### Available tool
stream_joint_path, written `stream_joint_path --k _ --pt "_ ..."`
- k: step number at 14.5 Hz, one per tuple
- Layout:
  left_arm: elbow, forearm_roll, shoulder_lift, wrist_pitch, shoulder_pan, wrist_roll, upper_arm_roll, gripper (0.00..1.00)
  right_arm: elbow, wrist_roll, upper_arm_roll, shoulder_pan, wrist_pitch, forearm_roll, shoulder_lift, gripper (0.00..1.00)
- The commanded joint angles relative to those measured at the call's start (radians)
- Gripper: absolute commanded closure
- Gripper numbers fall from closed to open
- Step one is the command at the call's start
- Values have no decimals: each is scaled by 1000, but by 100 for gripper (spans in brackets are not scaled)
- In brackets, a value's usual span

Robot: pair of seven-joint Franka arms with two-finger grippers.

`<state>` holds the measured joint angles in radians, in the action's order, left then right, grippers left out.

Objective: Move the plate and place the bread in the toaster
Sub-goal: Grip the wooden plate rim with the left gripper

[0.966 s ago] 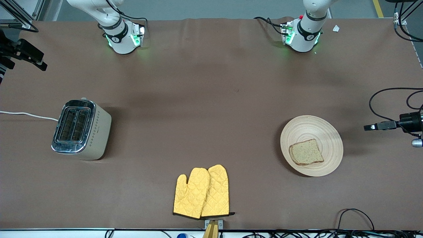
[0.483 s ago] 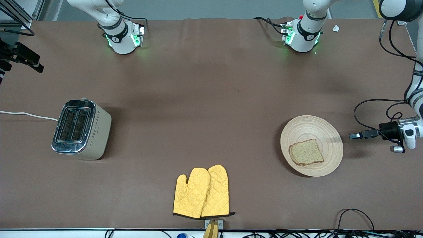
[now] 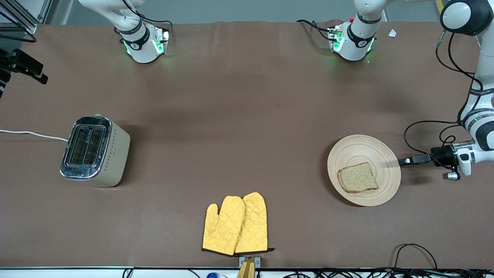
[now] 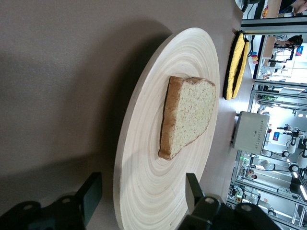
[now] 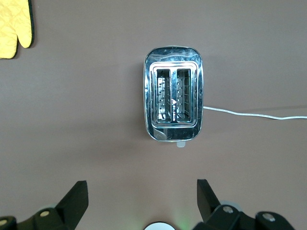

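Only partly framed, both end effectors gape empty: left end effector (image 4: 141, 201) straddling plate (image 3: 386, 154) rim, right end effector (image 5: 142, 199) over toaster (image 5: 173, 100).

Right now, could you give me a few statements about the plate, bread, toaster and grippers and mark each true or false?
1. The bread lies on the plate. True.
2. The left gripper is shut on the bread. False: it is open, its fingers straddling the plate's rim.
3. Both toaster slots are empty. True.
4. The mitts lie on top of the toaster. False: they lie on the table, nearer to the front camera.
5. The right gripper is open, high above the toaster. True.
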<state>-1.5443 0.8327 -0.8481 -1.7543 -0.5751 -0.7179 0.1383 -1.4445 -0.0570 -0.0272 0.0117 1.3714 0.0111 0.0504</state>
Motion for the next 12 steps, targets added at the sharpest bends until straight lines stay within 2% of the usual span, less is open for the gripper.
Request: stream_joint_path --k 1,5,8,9,12 --pt "18 19 -14 -31 4 -9 9 30 -8 14 9 -19 0 4 8 0" --pt "20 39 -29 -45 23 -11 14 43 -8 20 9 -36 5 -42 2 0" --pt "23 39 -46 -47 35 -9 14 59 -8 22 7 -45 -1 -46 0 0" --pt "24 39 -48 -47 37 -11 14 66 -8 22 7 -45 -3 -46 0 0" --pt "24 37 -48 -47 43 -11 14 97 -8 22 7 -44 -2 -46 0 0"
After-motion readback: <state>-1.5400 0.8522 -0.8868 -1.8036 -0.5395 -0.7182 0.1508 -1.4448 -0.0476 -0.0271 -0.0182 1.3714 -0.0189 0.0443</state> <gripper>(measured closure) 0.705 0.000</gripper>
